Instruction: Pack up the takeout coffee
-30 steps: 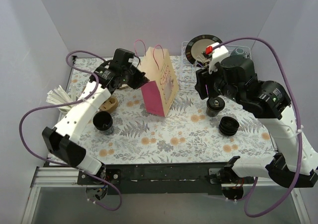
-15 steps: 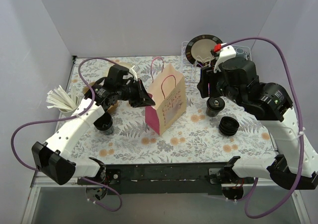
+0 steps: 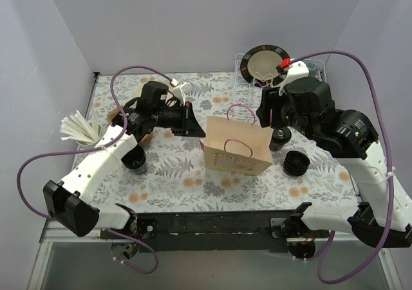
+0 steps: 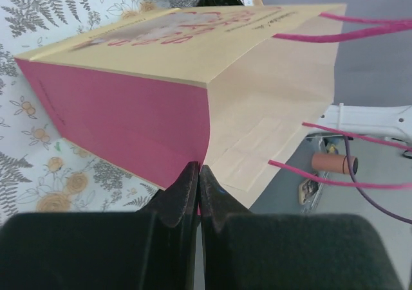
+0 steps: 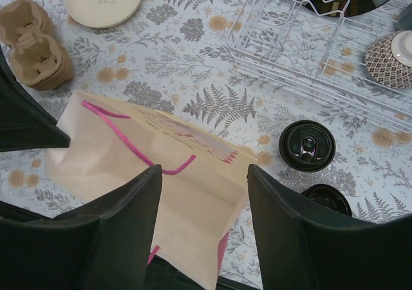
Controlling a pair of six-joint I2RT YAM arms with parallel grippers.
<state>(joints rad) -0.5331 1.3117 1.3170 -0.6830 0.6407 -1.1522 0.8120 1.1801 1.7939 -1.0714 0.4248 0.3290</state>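
Observation:
The tan paper bag (image 3: 238, 150) with pink sides and pink handles stands mid-table, its mouth open upward. My left gripper (image 3: 197, 133) is shut on the bag's left edge; in the left wrist view the gripper (image 4: 198, 169) pinches the fold between the pink side and the tan panel of the bag (image 4: 161, 58). My right gripper (image 5: 205, 169) is open and empty, hovering over the bag's open mouth (image 5: 174, 181). The takeout coffee (image 5: 307, 146), a black lidded cup, stands right of the bag, partly hidden under my right gripper in the top view (image 3: 279, 137).
A low stack of black lids (image 3: 296, 163) lies right of the bag. A lidless black cup (image 3: 135, 158) and cardboard carriers (image 5: 35, 42) sit at the left, with straws (image 3: 78, 126). A white wire rack (image 5: 309, 39) with a plate and a bowl (image 5: 393, 52) is at the back right.
My left gripper has carried the bag from the back middle toward the front and right, turning it so its broad face looks forward. The right gripper has stayed nearly in place.

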